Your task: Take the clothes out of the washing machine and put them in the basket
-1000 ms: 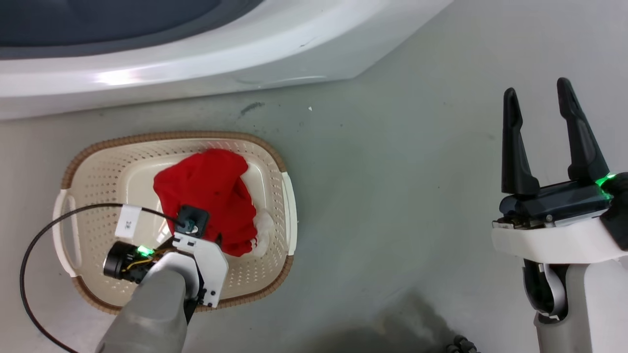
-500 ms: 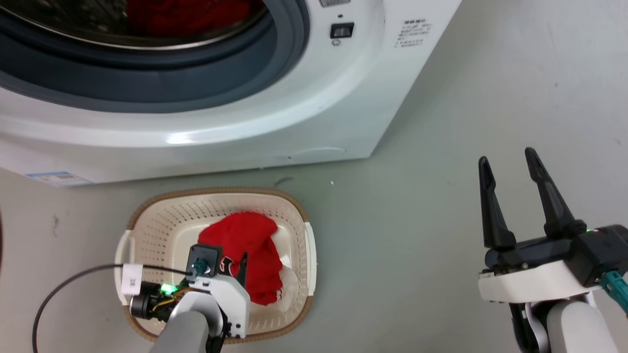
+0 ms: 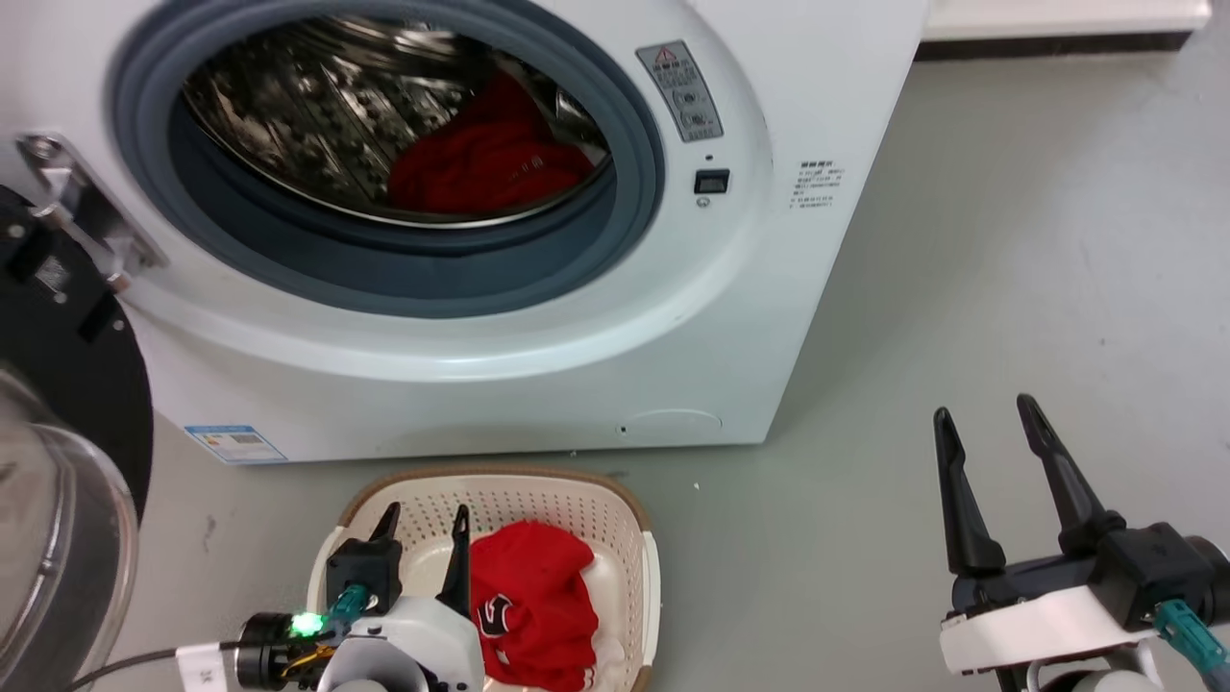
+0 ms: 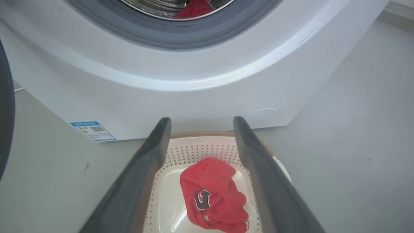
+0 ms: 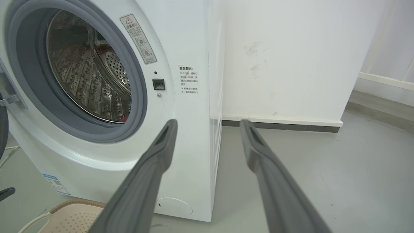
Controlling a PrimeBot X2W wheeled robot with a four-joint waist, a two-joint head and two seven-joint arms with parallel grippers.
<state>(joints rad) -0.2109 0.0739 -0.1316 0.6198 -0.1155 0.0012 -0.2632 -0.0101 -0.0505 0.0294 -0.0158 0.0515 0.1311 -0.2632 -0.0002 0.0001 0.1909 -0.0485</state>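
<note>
Here the left hand (image 3: 428, 514) gapes empty over the basket (image 3: 500, 473).

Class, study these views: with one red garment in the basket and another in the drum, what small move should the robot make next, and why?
Probably raise the left gripper from above the basket toward the drum of the washing machine. It is open and empty, one red garment already lies in the basket, and a second garment waits in the drum.
</note>
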